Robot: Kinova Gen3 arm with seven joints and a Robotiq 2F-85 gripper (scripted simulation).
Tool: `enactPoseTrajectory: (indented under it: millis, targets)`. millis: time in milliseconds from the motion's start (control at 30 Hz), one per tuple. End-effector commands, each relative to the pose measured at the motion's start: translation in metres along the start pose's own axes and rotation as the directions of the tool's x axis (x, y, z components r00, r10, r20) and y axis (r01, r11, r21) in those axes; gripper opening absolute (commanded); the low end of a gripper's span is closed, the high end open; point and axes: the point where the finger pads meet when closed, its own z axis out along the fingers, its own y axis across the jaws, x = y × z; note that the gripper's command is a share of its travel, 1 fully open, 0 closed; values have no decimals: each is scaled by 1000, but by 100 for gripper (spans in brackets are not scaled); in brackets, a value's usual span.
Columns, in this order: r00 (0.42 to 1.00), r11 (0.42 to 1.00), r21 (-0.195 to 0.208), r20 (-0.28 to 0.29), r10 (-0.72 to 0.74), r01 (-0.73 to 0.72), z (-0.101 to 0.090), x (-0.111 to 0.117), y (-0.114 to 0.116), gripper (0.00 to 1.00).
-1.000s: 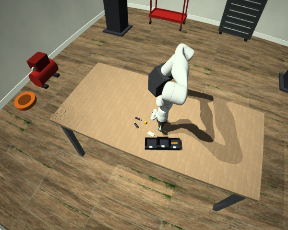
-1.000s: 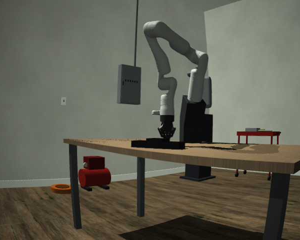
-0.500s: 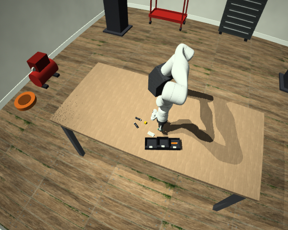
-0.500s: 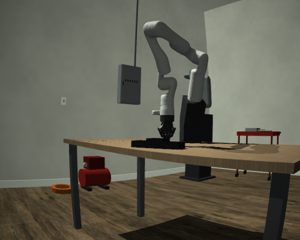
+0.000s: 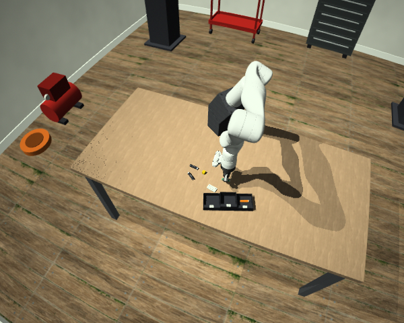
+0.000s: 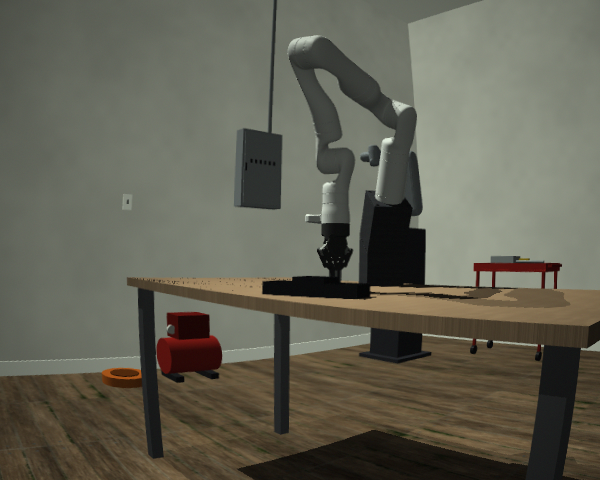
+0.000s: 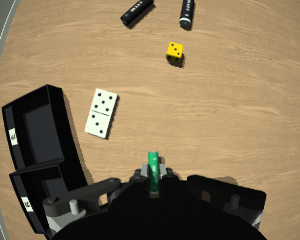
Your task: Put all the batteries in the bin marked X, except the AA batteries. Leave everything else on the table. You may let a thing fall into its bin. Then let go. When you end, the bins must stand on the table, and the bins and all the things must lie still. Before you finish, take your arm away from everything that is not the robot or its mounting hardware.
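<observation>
Clenched on a slim green battery, gripper pointing straight down above the table, the battery's tip poking out between the fingers in the wrist view. Just beside it in that view, to the left, a black bin with a second compartment below, white labels on their walls too small to read. From above, three compartments in a row, an orange battery lying in the right-hand one, the other two showing only dark floor. Near the bin, between it and the gripper, a white domino flat on the wood. Further out, a yellow die, apart from the domino. Beyond the die, two black batteries and, lying apart from each other, angled differently, well away from the bin. In the exterior view, gripper hanging just behind the bin, low over the tabletop. On the floor by the far wall, a red cart; off the table's left end, a red compressor and an orange ring.
</observation>
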Motion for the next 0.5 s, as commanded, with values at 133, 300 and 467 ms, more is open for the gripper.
enactPoseTrajectory:
  millis: [133,300,467]
  targets:
    - [1000,1000,1,0,7,-7,-26,1,-1,5]
    - [1000,1000,1,0,7,-7,-39,1,-1,5]
    - [1000,1000,1,-2,7,-7,-42,2,-1,5]
